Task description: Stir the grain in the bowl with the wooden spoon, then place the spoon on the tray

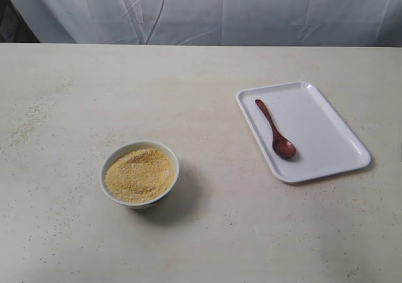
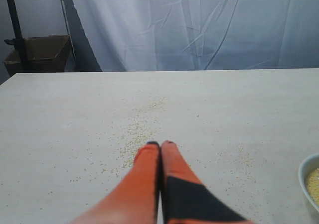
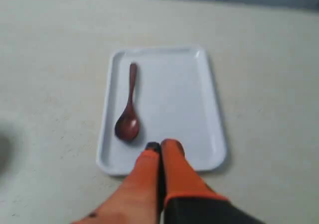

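The white bowl (image 1: pixel 139 173) stands left of centre on the table, filled with golden grain (image 1: pixel 139 174); its rim (image 2: pixel 310 176) shows at the edge of the left wrist view. The dark wooden spoon (image 1: pixel 274 129) lies on the white tray (image 1: pixel 326 138) at the right, head toward the near side. In the right wrist view the spoon (image 3: pixel 128 112) lies on the tray (image 3: pixel 184 99), and my right gripper (image 3: pixel 161 145) is shut and empty over the tray's near edge. My left gripper (image 2: pixel 160 144) is shut and empty over bare table. Neither arm shows in the exterior view.
Loose spilled grains (image 2: pixel 139 129) are scattered on the table left of the bowl. A white cloth backdrop (image 1: pixel 207 9) hangs behind the table. A brown box (image 2: pixel 42 52) and a dark pole (image 2: pixel 15 27) stand beyond the table's far left corner.
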Controlling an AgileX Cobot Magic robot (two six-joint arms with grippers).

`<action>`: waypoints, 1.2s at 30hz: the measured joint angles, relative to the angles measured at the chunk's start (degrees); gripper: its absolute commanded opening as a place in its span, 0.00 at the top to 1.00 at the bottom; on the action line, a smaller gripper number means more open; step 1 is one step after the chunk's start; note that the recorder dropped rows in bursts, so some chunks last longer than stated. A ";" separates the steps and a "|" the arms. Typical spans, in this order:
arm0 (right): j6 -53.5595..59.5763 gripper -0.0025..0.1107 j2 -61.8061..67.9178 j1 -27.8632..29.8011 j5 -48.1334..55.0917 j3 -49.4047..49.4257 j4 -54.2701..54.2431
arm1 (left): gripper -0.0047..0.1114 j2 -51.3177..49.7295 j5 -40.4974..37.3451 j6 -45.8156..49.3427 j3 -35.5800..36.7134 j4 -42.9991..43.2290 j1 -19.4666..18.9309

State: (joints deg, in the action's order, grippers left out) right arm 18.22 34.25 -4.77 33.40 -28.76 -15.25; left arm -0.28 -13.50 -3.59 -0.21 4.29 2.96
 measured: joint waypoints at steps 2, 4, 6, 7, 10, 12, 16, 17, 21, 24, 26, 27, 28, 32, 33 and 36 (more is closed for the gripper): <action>-1.50 0.99 -7.29 0.00 -0.45 1.62 4.68 | 0.96 0.00 0.00 0.00 0.00 0.00 0.00; -5.99 0.99 -14.37 0.00 -1.88 4.72 9.41 | 0.96 0.00 0.00 0.00 0.00 0.00 0.00; -9.10 0.99 -19.63 0.00 -4.39 8.00 14.18 | 0.96 0.00 0.00 0.00 0.00 0.00 0.00; -9.99 0.99 -22.09 0.00 -4.85 9.10 16.13 | 0.96 0.00 0.00 0.00 0.00 0.00 0.00; -11.09 0.99 -28.03 0.00 -3.39 10.24 18.02 | 0.96 0.00 0.00 0.00 0.00 0.00 0.00; -11.47 0.99 -30.54 0.00 -2.49 10.28 18.02 | 0.96 0.00 0.00 0.00 0.00 0.00 0.00; -11.59 0.99 -33.72 0.00 -2.46 10.28 17.56 | 0.96 0.00 0.00 0.00 0.00 0.00 0.00; -11.59 0.99 -33.88 0.00 -2.46 10.28 17.44 | 0.96 0.00 0.00 0.00 0.00 0.00 0.00; -11.59 0.99 -33.97 0.00 -2.36 10.28 17.16 | 0.96 0.00 0.00 0.00 0.00 0.00 0.00; -11.70 0.99 -33.97 0.00 -2.36 10.28 17.05 | 0.96 0.00 0.00 0.00 0.00 0.00 0.00; -11.70 0.99 -33.97 0.00 -2.36 10.28 16.82 | 0.96 0.00 0.00 0.00 0.00 0.00 0.00; -11.70 0.99 -33.97 0.00 -2.59 10.96 16.50 | 0.96 0.00 0.00 0.00 0.00 0.00 0.00; -11.70 0.99 -33.97 0.00 -2.58 11.45 16.34 | 0.96 0.00 0.00 0.00 0.00 0.00 0.00; -11.79 0.99 -33.97 0.00 -2.58 14.70 15.25 | 0.96 0.00 0.00 0.00 0.00 0.00 0.00; -11.79 0.99 -33.97 0.00 -2.58 15.57 14.93 | 0.96 0.00 0.00 0.00 0.00 0.00 0.00; -11.79 0.99 -33.97 0.00 -2.58 16.32 14.59 | 0.96 0.00 0.00 0.00 0.00 0.00 0.00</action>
State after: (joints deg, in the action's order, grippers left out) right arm 6.43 0.28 -4.77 30.82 -12.44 -0.66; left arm -0.28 -13.50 -3.59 -0.21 4.29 2.96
